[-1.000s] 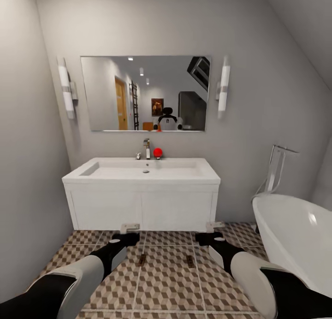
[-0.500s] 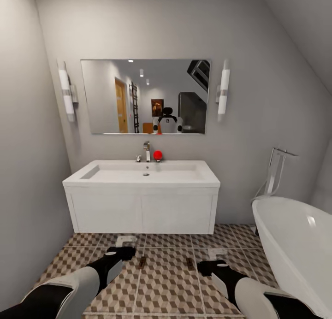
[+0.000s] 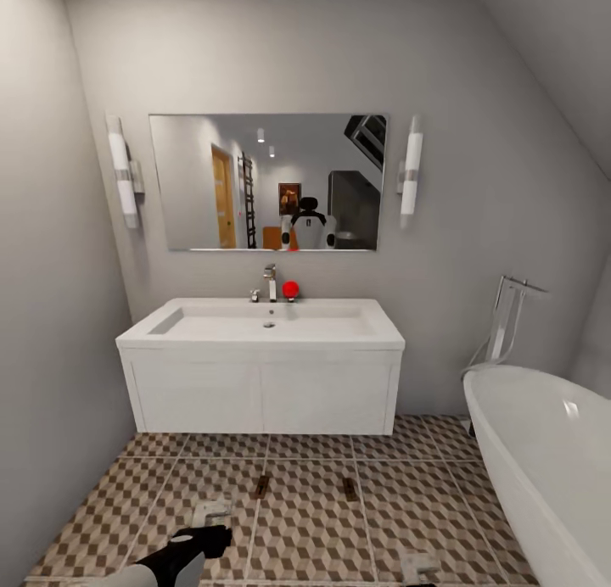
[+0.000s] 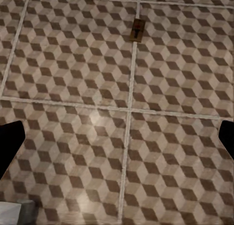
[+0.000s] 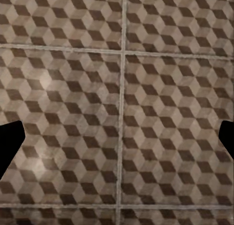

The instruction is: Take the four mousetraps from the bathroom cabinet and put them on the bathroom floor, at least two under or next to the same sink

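Note:
Two mousetraps (image 3: 261, 486) (image 3: 349, 489) lie flat on the cube-patterned bathroom floor (image 3: 305, 528), a short way in front of the white vanity carrying the bathroom sink (image 3: 263, 320). One mousetrap (image 4: 138, 30) also shows in the left wrist view, far ahead of the fingers. My left gripper (image 3: 210, 515) sits low at the near edge of the head view, and its wrist view shows the left gripper (image 4: 117, 142) open over bare tile. My right gripper (image 3: 418, 564) is also low and near. In its own wrist view the right gripper (image 5: 117, 139) is open and empty. The cabinet is in view.
A rounded white bathtub (image 3: 543, 451) with a chrome floor tap (image 3: 509, 315) fills the right side. Grey walls close in on the left and behind the vanity. A mirror (image 3: 267, 182) and two wall lights hang above the sink, and a red ball (image 3: 290, 289) sits by the tap.
Both arms have drawn back and down toward the near edge of the head view, away from the vanity. The two mousetraps stay where they were on the floor.

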{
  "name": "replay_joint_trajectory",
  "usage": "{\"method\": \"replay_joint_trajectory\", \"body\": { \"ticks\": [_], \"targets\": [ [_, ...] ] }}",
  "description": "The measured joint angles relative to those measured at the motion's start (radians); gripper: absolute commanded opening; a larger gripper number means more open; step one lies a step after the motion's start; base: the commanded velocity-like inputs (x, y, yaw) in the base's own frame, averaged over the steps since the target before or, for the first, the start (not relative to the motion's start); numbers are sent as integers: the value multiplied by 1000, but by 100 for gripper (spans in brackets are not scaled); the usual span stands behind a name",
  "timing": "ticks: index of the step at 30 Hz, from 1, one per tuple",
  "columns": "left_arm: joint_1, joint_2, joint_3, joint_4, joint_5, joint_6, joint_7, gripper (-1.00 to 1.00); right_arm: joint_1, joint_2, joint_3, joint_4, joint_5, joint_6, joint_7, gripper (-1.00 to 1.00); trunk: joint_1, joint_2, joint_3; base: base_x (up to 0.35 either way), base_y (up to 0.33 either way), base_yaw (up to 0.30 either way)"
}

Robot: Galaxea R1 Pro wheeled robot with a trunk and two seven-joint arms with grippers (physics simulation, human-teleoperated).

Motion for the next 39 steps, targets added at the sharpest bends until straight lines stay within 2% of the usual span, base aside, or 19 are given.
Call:
{"method": "replay_joint_trajectory", "body": {
  "ticks": [1,4,7,20,31,39],
  "targets": [
    [0,0,0,0,0,0,0,100,1,0,1,0,0,0,0,100,0,0,0,0,0,0],
    [45,2,0,0,21,1,0,100,64,-6,-1,1,0,3,2,100,0,0,0,0,0,0],
    [82,2,-1,0,28,1,0,100,101,-10,0,1,0,7,3,100,0,0,0,0,0,0],
    [242,-6,-1,0,35,-6,-3,100,227,-12,1,1,1,7,3,100,0,0,0,0,0,0],
    [310,-5,-1,0,36,-8,-4,100,280,-15,0,1,0,-3,7,100,0,0,0,0,0,0],
    [341,-1,-1,0,37,-9,-4,100,298,-15,0,1,0,-5,9,100,0,0,0,0,0,28]
  ]
}}
